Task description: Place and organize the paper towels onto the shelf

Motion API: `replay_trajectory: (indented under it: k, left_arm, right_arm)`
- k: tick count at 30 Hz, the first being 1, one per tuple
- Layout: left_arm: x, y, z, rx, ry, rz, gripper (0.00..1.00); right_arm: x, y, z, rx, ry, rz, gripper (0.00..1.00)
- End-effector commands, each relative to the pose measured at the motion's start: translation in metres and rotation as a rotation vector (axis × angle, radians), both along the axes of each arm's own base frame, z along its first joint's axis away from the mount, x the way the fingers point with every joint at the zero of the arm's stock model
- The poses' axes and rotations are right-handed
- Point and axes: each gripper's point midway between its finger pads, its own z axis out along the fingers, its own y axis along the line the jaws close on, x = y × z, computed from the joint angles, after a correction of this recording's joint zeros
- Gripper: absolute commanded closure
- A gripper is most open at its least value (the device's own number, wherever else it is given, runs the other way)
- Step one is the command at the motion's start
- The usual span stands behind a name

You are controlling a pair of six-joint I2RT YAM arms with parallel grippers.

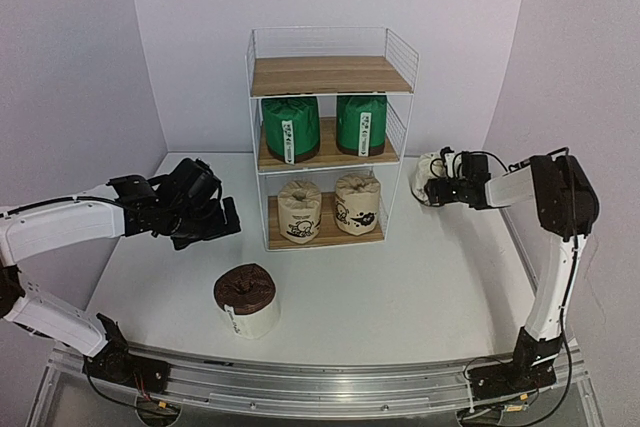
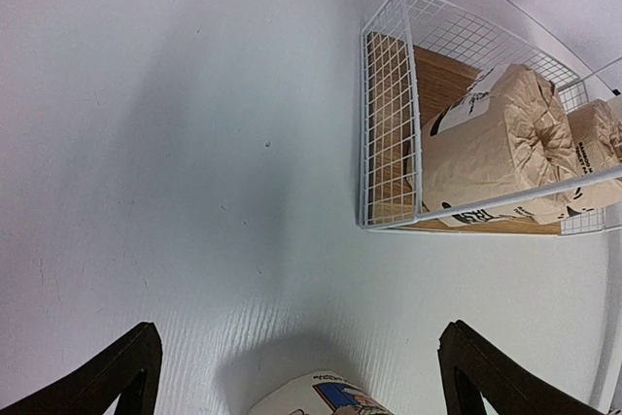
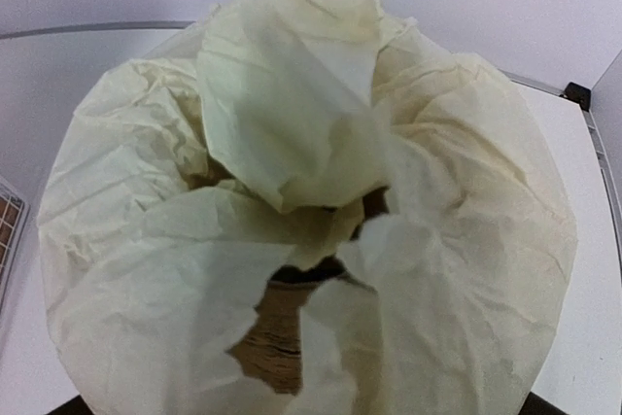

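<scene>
Top external: left pincer [image 1: 228, 218] agape near shelf [image 1: 330, 75] edge; right pincer [image 1: 431, 193] at white roll [image 1: 426, 168], grip unclear.

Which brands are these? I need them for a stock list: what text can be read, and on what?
No text is readable.
Green rolls: white label strips, too small.
Beige rolls: black lettering, blurred.
Brown-topped roll: side strip, too small.
Roll at left wrist view's bottom edge: blue-yellow label, cut off.
Roll in right wrist view: no print shows.
</scene>
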Motion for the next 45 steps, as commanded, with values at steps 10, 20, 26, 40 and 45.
replay_trajectory:
  k: [10,20,26,40,45]
  left_arm:
    - [0.004,0.001,0.021,-0.022,-0.013,0.029,0.0]
    - [0.001,-0.002,0.019,-0.031,-0.01,0.003,0.0]
    - [-0.002,-0.002,0.015,-0.042,-0.003,-0.01,0.0]
    - [-0.004,-0.006,0.014,-0.072,-0.018,-0.037,0.0]
    - [-0.004,-0.009,0.014,-0.087,-0.026,-0.053,0.0]
  right_arm:
    - [0.02,-0.009,0.035,0.017,-0.197,-0.068,0.49]
    - [0.0,-0.008,0.066,0.045,-0.239,-0.063,0.74]
    - [-0.014,-0.009,0.085,0.062,-0.265,-0.067,0.75]
    - [-0.061,-0.009,0.179,0.127,-0.382,-0.05,0.99]
    - [-0.084,-0.009,0.229,0.168,-0.449,-0.046,1.0]
